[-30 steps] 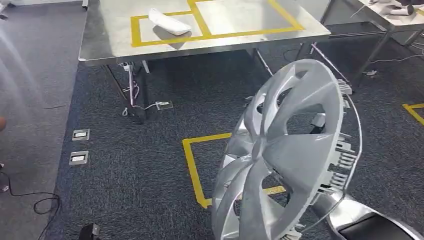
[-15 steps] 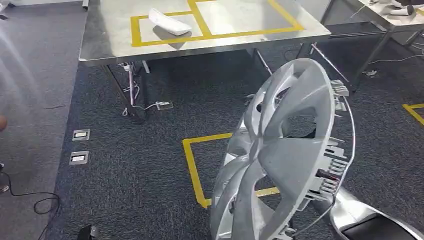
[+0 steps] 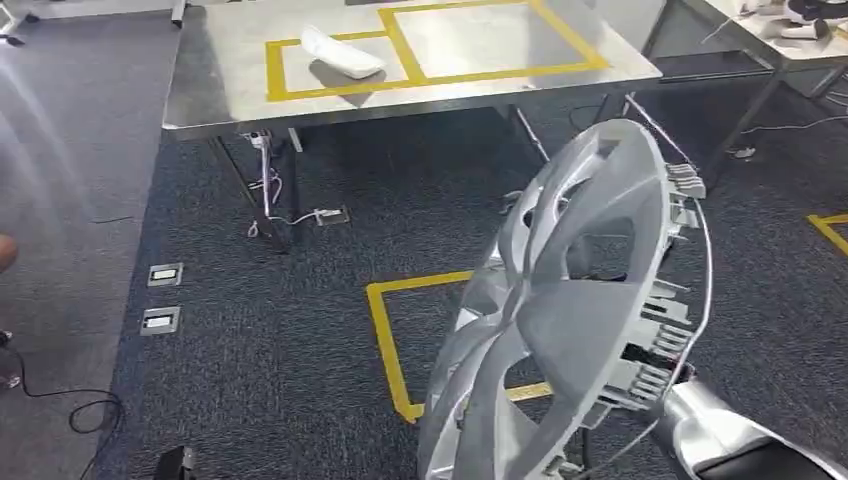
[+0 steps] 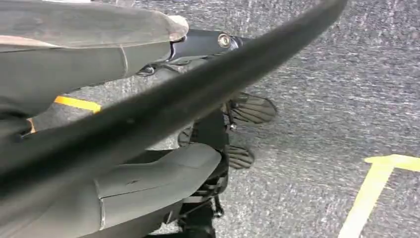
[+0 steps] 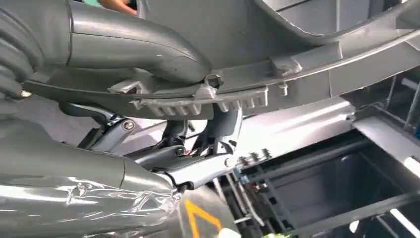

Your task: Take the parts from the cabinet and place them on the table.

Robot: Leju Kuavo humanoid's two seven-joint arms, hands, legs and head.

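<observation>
Silver plastic multi-spoke hubcap, carried on edge above dark grey carpet, tilted, its spoked face turned back toward the head camera and a little to the left, beyond it the stainless steel table marked with yellow tape rectangles. The right hand holds the hubcap at its rim: the thick grey thumb presses on the inner side of the rim, just beside a toothed clip, while the darker fingers lie under the opposite side. The rim thus sits between thumb and fingers; the rest of the disc projects well beyond them, toward the table. The left hand hangs over the carpet with a blurred dark bar across it; whether its fingers are spread or curled cannot be told.

Risks, as judged: a single edge grip on a broad disc may let it pivot or slip during walking; the wire retaining ring and clips may catch on the fingers at release; the lower edge may strike the table edge if carried too low. A white curved part already occupies one taped rectangle on the table.
</observation>
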